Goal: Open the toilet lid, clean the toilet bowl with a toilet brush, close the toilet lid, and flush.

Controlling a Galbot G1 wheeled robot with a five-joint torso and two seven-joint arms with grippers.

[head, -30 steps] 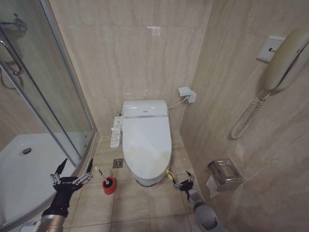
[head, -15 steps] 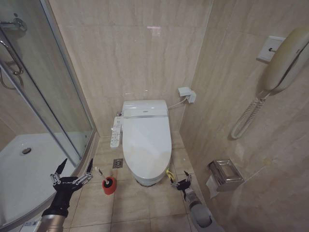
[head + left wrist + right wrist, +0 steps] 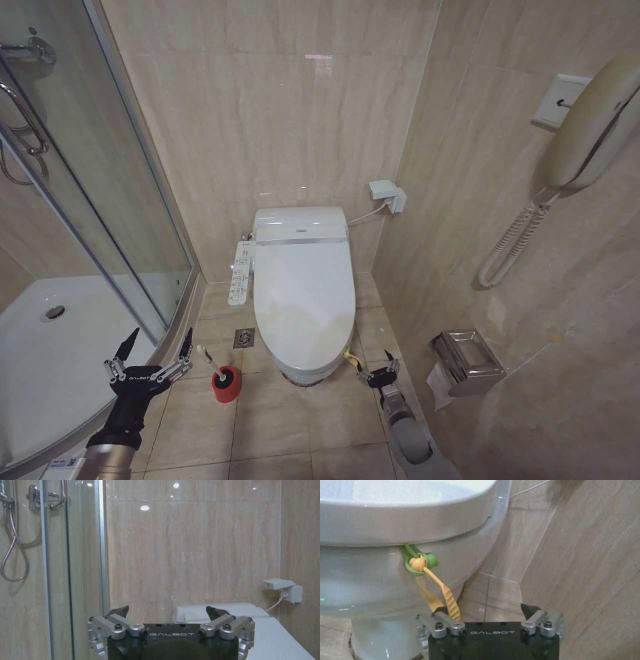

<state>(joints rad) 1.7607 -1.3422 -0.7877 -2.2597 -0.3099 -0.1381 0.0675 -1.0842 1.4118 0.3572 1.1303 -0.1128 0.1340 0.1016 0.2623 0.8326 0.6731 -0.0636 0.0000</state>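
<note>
Green-yellow strap (image 3: 427,581) hangs off the front edge of the shut toilet lid (image 3: 302,290); right gripper (image 3: 379,375) just beside it, low at the bowl's front, fingers parted, empty; judgement: centre the strap between fingers, pinch below the knot, pull up along the hinge arc; left gripper (image 3: 150,358) spread wide, empty, parked near the toilet brush (image 3: 214,368).

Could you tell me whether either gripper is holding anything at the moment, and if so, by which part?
Nothing is held. The right gripper is open by the strap hanging from the closed toilet lid; the left gripper hangs open beside the toilet brush.
</note>
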